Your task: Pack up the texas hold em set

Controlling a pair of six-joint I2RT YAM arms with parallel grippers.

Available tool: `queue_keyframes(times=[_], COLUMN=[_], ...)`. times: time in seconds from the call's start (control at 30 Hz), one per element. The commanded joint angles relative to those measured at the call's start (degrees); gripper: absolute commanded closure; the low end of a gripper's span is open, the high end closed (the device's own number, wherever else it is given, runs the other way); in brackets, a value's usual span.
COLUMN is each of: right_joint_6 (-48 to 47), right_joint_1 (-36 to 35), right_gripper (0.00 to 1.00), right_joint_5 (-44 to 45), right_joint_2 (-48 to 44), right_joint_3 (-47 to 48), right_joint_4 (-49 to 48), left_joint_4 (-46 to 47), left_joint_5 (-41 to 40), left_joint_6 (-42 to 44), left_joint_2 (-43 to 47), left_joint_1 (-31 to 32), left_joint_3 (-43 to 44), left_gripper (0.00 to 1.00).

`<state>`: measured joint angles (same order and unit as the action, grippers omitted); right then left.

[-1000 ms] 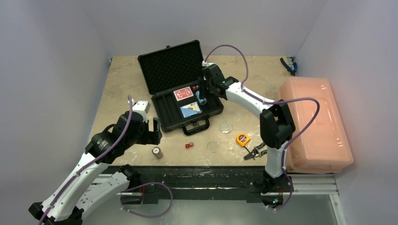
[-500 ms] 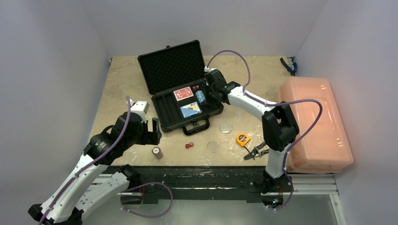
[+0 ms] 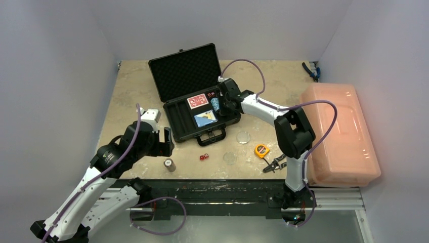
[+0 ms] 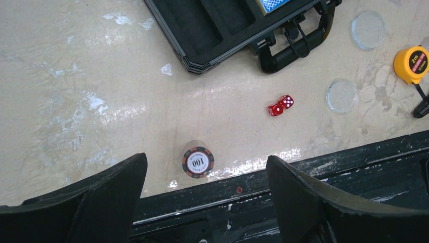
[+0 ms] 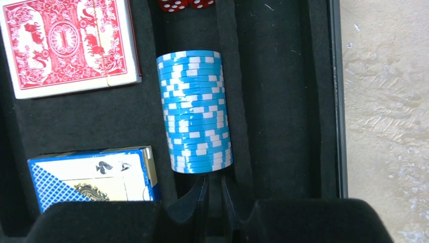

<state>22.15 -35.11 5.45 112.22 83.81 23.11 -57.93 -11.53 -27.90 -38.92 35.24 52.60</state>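
The black briefcase lies open mid-table, foam-lined. In its tray are a red deck, a blue deck, red dice and a blue chip stack lying on its side in a groove. My right gripper sits shut just behind that stack's near end, holding nothing. My left gripper hovers open above a brown "100" chip stack standing near the table's front edge. Two red dice and two clear discs lie on the table.
An orange-yellow tape measure and black-handled pliers lie at the front right. A large orange bin fills the right side. Blue-handled pliers sit at the back right corner. The case handle points toward the front edge.
My right gripper let the blue chip stack go into the case groove, closed, and now sits low at the stack's end. The left arm barely moved.
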Motion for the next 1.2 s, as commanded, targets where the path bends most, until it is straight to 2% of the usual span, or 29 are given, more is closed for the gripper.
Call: queue_keyframes(times=[0.0, 1.17], right_joint_6=[0.74, -2.45], right_joint_1=[0.14, 0.25], right_gripper=[0.82, 0.87], right_joint_5=[-0.52, 1.89], right_joint_2=[0.87, 11.10], right_joint_3=[3.62, 15.50], right_joint_4=[-1.05, -1.14], left_joint_4=[1.77, 1.45], left_joint_5=[-0.24, -1.31], left_joint_6=[0.32, 0.48], left_joint_2=[0.42, -0.63], left_joint_1=[-0.31, -0.28], left_joint_3=[0.01, 0.14], left_gripper=[0.12, 0.12])
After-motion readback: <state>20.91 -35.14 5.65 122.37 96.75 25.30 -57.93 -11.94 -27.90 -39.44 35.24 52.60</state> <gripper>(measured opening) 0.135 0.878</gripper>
